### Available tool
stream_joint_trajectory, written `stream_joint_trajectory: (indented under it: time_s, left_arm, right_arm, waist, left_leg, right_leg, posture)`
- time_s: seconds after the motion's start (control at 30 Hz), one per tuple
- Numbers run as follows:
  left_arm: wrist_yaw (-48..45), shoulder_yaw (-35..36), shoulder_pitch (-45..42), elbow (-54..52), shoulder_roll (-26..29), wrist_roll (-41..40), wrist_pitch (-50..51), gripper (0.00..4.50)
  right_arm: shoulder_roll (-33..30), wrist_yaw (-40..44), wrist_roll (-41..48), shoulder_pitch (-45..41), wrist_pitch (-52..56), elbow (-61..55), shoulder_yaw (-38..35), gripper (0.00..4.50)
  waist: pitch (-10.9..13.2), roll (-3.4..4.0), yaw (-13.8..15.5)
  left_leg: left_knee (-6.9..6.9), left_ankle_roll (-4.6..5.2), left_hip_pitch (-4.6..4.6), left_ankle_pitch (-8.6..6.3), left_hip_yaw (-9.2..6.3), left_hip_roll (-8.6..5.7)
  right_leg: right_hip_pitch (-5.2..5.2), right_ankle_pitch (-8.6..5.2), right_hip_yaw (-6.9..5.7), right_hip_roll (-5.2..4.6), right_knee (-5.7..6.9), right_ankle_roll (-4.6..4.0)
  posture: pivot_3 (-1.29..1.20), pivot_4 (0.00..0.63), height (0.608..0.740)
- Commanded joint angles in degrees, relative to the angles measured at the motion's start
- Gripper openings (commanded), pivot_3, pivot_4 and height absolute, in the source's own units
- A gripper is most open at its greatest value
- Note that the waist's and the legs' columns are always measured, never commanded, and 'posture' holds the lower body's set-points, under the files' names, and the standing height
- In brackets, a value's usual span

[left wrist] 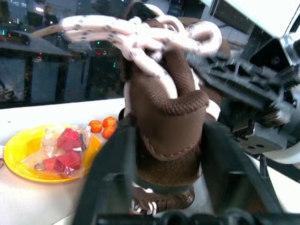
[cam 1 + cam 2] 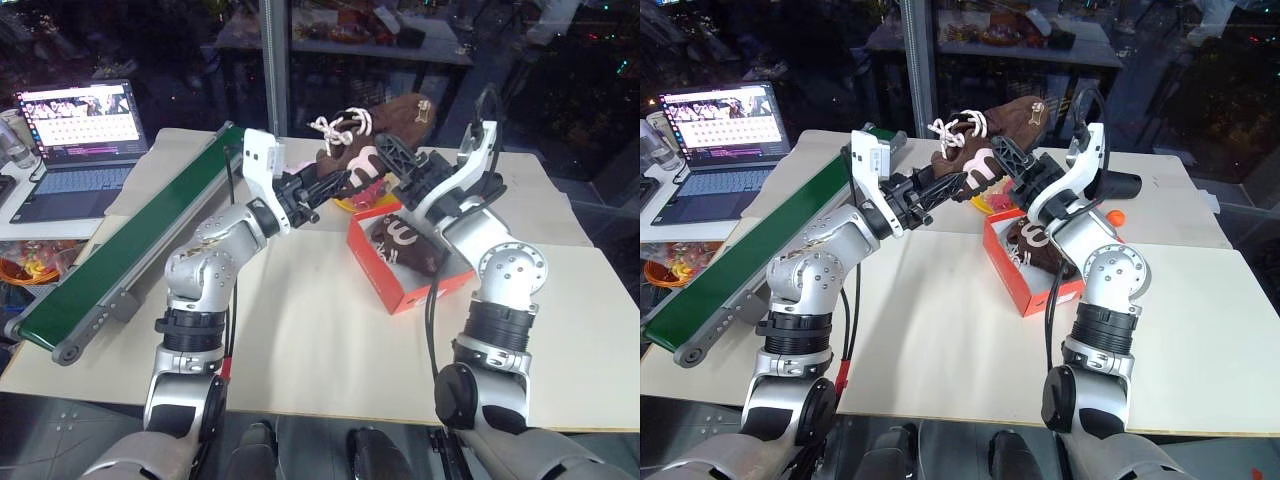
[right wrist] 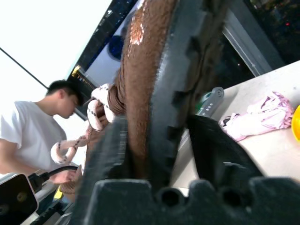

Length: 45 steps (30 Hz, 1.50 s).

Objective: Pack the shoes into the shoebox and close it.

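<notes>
One shoe [image 2: 405, 243] lay in the open shoebox [image 2: 400, 290] at centre frame; above it, both grippers' fingers [image 1: 112, 173] clamped the second shoe [image 2: 375, 125], unpacked.

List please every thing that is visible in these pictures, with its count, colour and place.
shoes: two, dark brown with white laces; one held up between both grippers, one in the shoebox
shoebox: one, red-orange, on table
yellow plate: one, holding red pieces, behind the box
pink soft object: one, on table
conveyor belt: one, green, on the table's left side
laptop: one, open, far left
person: one, white shirt
left gripper: black, around the raised shoe
right gripper: black, shut on its sole
</notes>
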Motion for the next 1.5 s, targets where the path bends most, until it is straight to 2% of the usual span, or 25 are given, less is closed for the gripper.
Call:
stream_joint_trajectory:
  time_s: [0.03, 0.07, 0.13, 0.2, 0.3, 0.37, 0.57, 0.8, 0.97, 1.1, 1.23, 1.3, 1.5]
  left_arm:
    - [0.8, 2.5, 1.1, 0.9, 3.5, 0.6, 0.1, 4.22]
    - [0.9, 2.8, 1.8, 1.5, 4.8, 1.3, 0.0, 4.50]
    - [1.2, 3.7, 3.2, 1.9, 6.8, 1.6, 0.1, 4.50]
    - [1.6, 4.1, 3.9, 1.7, 7.6, 1.3, 0.2, 4.50]
    - [2.8, 5.0, 6.4, -0.6, 9.0, 1.1, 1.3, 4.50]
    - [3.4, 4.8, 7.6, -2.1, 9.0, 1.1, 1.7, 4.50]
    - [5.3, 4.5, 9.7, -5.9, 8.1, 0.6, 2.8, 4.50]
    - [7.6, 5.0, 11.3, -9.3, 7.9, -0.2, 4.4, 4.50]
    - [8.9, 4.9, 12.5, -10.7, 7.4, -0.3, 4.4, 4.50]
    - [9.6, 4.9, 13.8, -12.2, 7.2, -0.2, 4.3, 4.50]
    - [10.0, 4.6, 15.1, -13.6, 7.4, -0.1, 4.6, 4.50]
    - [10.3, 4.4, 15.8, -14.6, 7.6, -0.1, 4.8, 4.50]
    - [10.5, 3.6, 17.0, -16.2, 8.3, 0.2, 5.3, 4.50]
  right_arm:
    - [-5.8, 2.6, -1.2, -3.6, -2.7, 0.5, 0.2, 0.45]
    - [-8.6, 4.0, -2.7, -4.1, -3.0, 1.6, 1.0, 0.44]
    - [-15.0, 8.3, -7.2, -4.4, -3.9, 3.3, 4.5, 0.43]
    - [-18.5, 11.0, -9.7, -4.3, -4.6, 4.5, 7.0, 0.42]
    - [-30.0, 22.7, -21.5, -2.9, -10.1, 11.3, 18.4, 0.42]
    - [-33.6, 28.7, -26.0, -1.8, -12.8, 15.8, 23.7, 0.42]
    - [-34.6, 37.8, -32.3, -0.1, -19.2, 26.3, 28.6, 0.41]
    - [-34.2, 46.5, -38.3, -0.4, -21.4, 30.8, 34.2, 0.41]
    - [-33.8, 56.5, -47.8, -2.5, -27.0, 36.5, 44.8, 0.41]
    - [-29.7, 61.0, -55.0, -6.8, -34.6, 45.8, 51.4, 0.41]
    - [-24.7, 59.4, -60.9, -10.2, -40.7, 55.5, 54.2, 0.41]
    - [-21.2, 57.9, -62.8, -11.5, -42.3, 59.9, 54.4, 1.42]
    - [-16.8, 56.3, -61.8, -14.0, -42.4, 64.1, 49.2, 3.34]
  waist:
    - [0.0, 0.00, 0.0]
    - [0.0, 0.02, 0.0]
    - [0.0, 0.08, 0.0]
    - [0.1, 0.10, 0.1]
    - [0.1, 0.11, 0.3]
    - [0.1, 0.11, 0.3]
    - [0.1, 0.12, 0.2]
    - [0.1, 0.15, 0.1]
    - [0.1, 0.15, 0.2]
    - [0.1, 0.15, 0.2]
    - [0.1, 0.12, 0.1]
    - [-0.1, -0.07, -0.1]
    - [-0.1, -0.14, -0.6]
  left_leg:
    - [0.00, 0.00, 0.00, 0.00, 0.00, 0.00]
    - [-0.01, 0.00, 0.00, 0.00, 0.00, 0.00]
    - [-0.01, 0.00, 0.01, 0.00, 0.00, -0.01]
    - [-0.07, 0.00, 0.00, 0.00, 0.01, -0.01]
    - [-0.14, 0.00, -0.04, 0.00, 0.01, -0.03]
    - [-0.12, 0.00, -0.01, 0.00, 0.02, -0.04]
    - [-0.11, 0.00, 0.00, 0.00, 0.02, -0.05]
    - [-0.11, 0.00, 0.09, 0.00, 0.03, -0.07]
    - [-0.11, 0.00, 0.12, 0.00, 0.03, -0.08]
    - [-0.10, -0.01, 0.18, 0.00, 0.03, -0.09]
    - [-0.16, -0.03, 0.65, -0.01, 0.03, -0.09]
    - [-0.22, -0.06, 0.94, -0.04, 0.03, -0.09]
    - [-0.26, -0.25, 1.07, -0.15, 0.03, -0.07]
  right_leg:
    - [0.00, 0.00, 0.00, 0.00, 0.00, 0.00]
    - [0.00, 0.00, 0.00, 0.00, 0.00, 0.00]
    - [0.00, 0.00, 0.01, 0.00, -0.01, 0.00]
    - [-0.01, -0.01, 0.01, -0.01, -0.06, -0.01]
    - [-0.05, -0.01, 0.01, -0.02, -0.14, -0.01]
    - [0.03, -0.01, 0.01, -0.03, -0.23, 0.00]
    - [0.01, 0.00, 0.07, -0.01, -0.24, 0.00]
    - [0.03, 0.00, 0.14, 0.01, -0.19, 0.02]
    - [0.04, -0.01, 0.15, 0.01, -0.20, 0.02]
    - [0.09, -0.01, 0.14, 0.01, -0.21, 0.03]
    - [0.57, -0.02, 0.13, 0.01, -0.27, 0.03]
    - [0.84, -0.04, 0.12, 0.00, -0.33, 0.04]
    - [0.90, -0.05, 0.13, 0.02, -0.25, 0.00]
  posture:
    - [0.00, 0.150, 0.736]
    - [0.00, 0.150, 0.736]
    - [0.00, 0.150, 0.736]
    - [0.00, 0.150, 0.736]
    - [0.00, 0.150, 0.736]
    - [0.00, 0.150, 0.736]
    - [0.00, 0.150, 0.736]
    - [0.00, 0.150, 0.736]
    - [0.00, 0.150, 0.736]
    - [0.00, 0.150, 0.736]
    - [0.00, 0.150, 0.736]
    - [0.00, 0.150, 0.736]
    - [0.00, 0.150, 0.736]
